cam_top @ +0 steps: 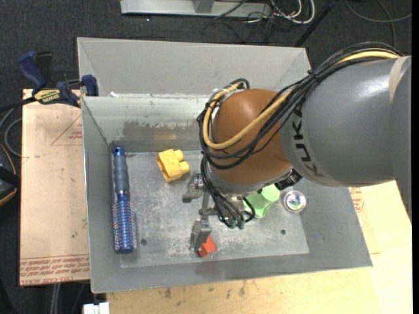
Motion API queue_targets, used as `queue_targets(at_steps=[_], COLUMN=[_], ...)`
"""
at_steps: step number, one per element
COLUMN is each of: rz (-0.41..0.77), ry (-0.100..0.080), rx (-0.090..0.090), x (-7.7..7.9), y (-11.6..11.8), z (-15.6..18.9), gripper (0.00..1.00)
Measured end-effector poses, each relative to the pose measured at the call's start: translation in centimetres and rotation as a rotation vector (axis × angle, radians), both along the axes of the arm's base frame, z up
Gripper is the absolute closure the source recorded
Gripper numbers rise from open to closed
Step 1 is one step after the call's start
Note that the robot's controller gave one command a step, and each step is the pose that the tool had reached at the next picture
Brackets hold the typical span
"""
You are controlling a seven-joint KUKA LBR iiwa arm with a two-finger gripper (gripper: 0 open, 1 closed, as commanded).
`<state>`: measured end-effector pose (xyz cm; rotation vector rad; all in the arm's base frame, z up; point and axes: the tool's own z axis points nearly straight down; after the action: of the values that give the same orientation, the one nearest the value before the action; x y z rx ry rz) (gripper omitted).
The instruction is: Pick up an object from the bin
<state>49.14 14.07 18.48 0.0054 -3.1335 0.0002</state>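
My gripper (pixel 200 233) hangs below the arm's orange cover, low over the front middle of the bin floor. A small red block (pixel 207 246) lies right against its tip on the right side; I cannot tell whether it is gripped. A light green object (pixel 261 200) lies just right of the gripper, partly hidden under the arm. A yellow block (pixel 173 164) sits on the floor up and to the left of the gripper.
A long blue brush (pixel 122 201) lies along the bin's left wall. A small round shiny cap (pixel 294 201) rests at the right, beside the green object. The arm covers the bin's back right part.
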Motion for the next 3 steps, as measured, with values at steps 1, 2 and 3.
queue_targets(at_steps=[1,2,3], rz=[0.153,0.299,0.299], ry=[-0.003,-0.031,-0.025], rx=[-0.001,0.003,0.005], x=[-1.2,-0.5,-0.6], y=[-7.3,-5.9,-5.8], z=[-6.4,-10.6,-10.4], gripper=[0.00,0.00,1.00])
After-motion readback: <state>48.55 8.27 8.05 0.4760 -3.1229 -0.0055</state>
